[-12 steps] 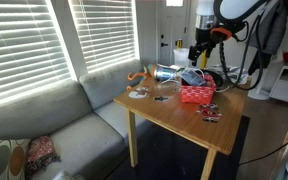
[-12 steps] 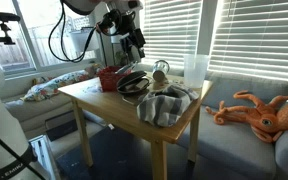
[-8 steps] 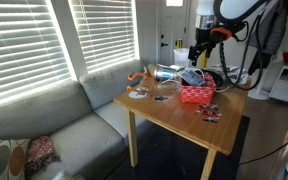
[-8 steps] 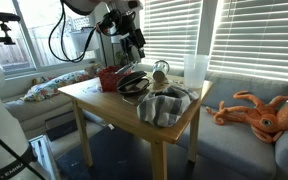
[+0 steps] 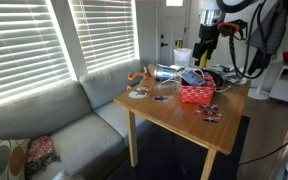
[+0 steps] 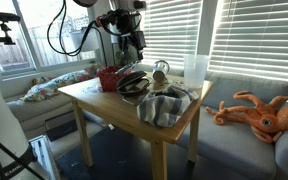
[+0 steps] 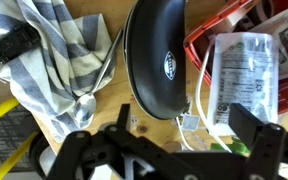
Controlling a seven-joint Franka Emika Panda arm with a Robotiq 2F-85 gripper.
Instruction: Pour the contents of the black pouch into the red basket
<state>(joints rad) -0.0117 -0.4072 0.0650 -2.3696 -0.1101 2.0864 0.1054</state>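
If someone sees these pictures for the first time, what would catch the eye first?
The orange octopus toy on the sofa stands out most. On the wooden table, the red basket holds a clear packet, and the black pouch lies right beside it, below the robot's open hand.

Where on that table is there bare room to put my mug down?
The table is only partly bare between the basket and the edge by the sofa. In an exterior view, the wood beside the pouch is free too. Pouch, basket and cloth crowd the rest.
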